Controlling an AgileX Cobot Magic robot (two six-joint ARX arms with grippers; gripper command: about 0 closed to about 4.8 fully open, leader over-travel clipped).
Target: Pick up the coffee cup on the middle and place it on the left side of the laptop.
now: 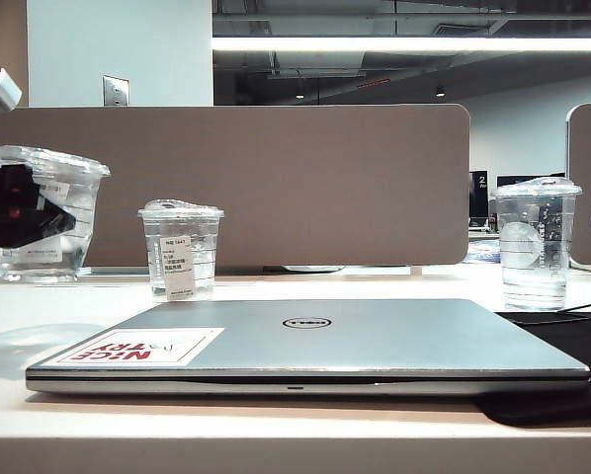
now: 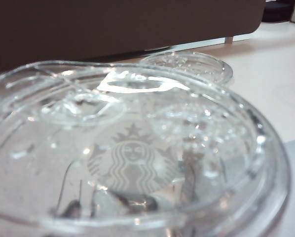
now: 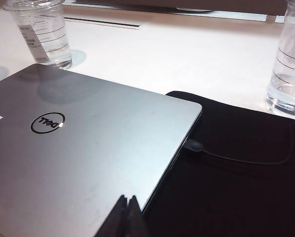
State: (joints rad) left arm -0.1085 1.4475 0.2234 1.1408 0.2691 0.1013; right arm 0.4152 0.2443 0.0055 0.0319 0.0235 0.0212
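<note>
The coffee cup (image 1: 63, 222), clear and lidded, is at the far left of the exterior view, left of the laptop (image 1: 375, 341). My left gripper (image 1: 19, 212) is black and part open, holding its side. In the left wrist view the cup's lid (image 2: 132, 153) fills the frame. A mermaid logo shows through it, and the dark fingers (image 2: 197, 195) show dimly through the plastic. The cup's base is off the table. The silver laptop (image 3: 88, 148) lies closed. My right gripper (image 3: 128, 200) is shut and empty above the laptop's edge.
A second short cup with a tilted label (image 1: 180, 247) (image 3: 41, 32) stands behind the laptop; its lid (image 2: 187, 66) shows past the held cup. A taller clear cup (image 1: 536, 242) (image 3: 290, 64) stands at the right. A black sleeve (image 3: 226, 173) and cable (image 3: 246, 160) lie beside the laptop. A grey partition (image 1: 276, 178) closes the back.
</note>
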